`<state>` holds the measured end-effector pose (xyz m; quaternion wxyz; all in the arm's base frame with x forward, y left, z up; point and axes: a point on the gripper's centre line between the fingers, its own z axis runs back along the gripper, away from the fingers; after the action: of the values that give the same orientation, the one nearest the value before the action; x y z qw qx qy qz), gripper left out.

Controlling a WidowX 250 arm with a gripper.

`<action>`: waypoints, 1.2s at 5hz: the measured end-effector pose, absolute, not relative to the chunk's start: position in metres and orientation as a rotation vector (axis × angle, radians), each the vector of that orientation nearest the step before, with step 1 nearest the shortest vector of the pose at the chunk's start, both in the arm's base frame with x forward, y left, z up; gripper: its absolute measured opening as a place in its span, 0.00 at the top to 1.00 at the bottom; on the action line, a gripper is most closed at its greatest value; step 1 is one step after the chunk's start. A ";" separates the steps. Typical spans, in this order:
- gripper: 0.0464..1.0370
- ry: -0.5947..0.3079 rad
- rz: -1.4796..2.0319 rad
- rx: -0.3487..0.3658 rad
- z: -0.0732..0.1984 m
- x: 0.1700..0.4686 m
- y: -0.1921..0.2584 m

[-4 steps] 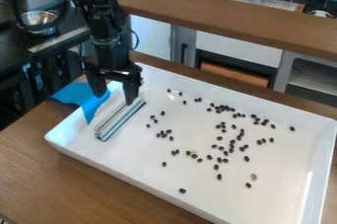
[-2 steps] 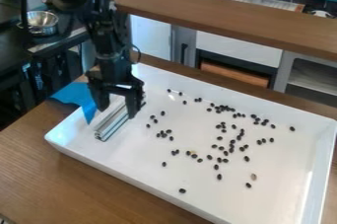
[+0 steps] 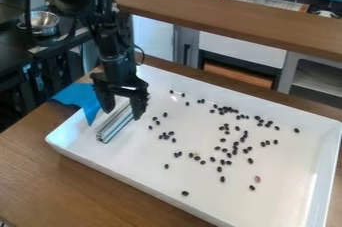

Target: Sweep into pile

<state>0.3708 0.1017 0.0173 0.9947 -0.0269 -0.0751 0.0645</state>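
Nearest is the wooden tabletop (image 3: 63,186), bearing the white tray (image 3: 127,178). Dark beans (image 3: 185,193) lie scattered over the tray's middle and right, with 1 paler bean (image 3: 257,179) among them (no real pile yet). Left of them in the view lies the metal bar (image 3: 111,130), apparently the sweeping tool, its long axis running from its near end away toward the upper right. The end effector (image 3: 122,114) hangs over the bar's farther part, its 2 fingers (image 3: 139,110) apart, 1 on each side; I can't tell whether they touch it. Closing should pinch across the bar's width, and the sweep then needs to go rightward. Beside the arm, a blue cloth (image 3: 83,100) drapes over the tray's edge.
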 end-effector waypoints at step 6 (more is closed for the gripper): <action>0.68 -0.089 0.261 0.011 0.007 0.412 0.114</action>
<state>0.4121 0.1138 0.0074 0.9905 0.0055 -0.0441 0.1303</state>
